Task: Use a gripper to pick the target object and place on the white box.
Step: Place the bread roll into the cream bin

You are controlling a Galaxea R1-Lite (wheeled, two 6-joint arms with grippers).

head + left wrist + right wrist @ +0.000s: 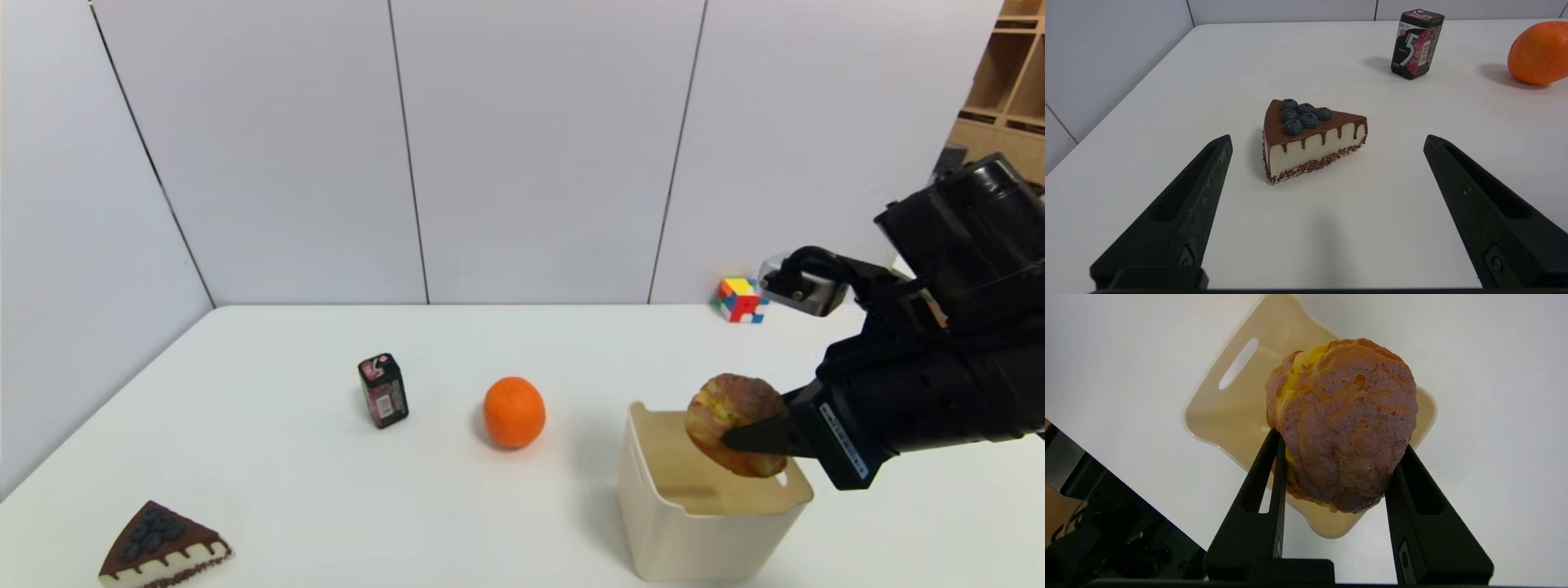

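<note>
White tabletop (326, 490) backed by pale panels carries the scene. Above the open white box (694, 531), the target object (735, 425) hangs clamped between the fingers of the right gripper (1337, 449), over the bin's interior. Farther left sit an orange (513, 412), a gum pack (383, 390) and a cake slice (1310, 136), which the left gripper (1327, 143) faces with jaws spread. A colour cube (740, 300) rests by the wall.

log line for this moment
right gripper: shut on bun | bun above white box, unreleased | left gripper: open, parked near cake slice
</note>
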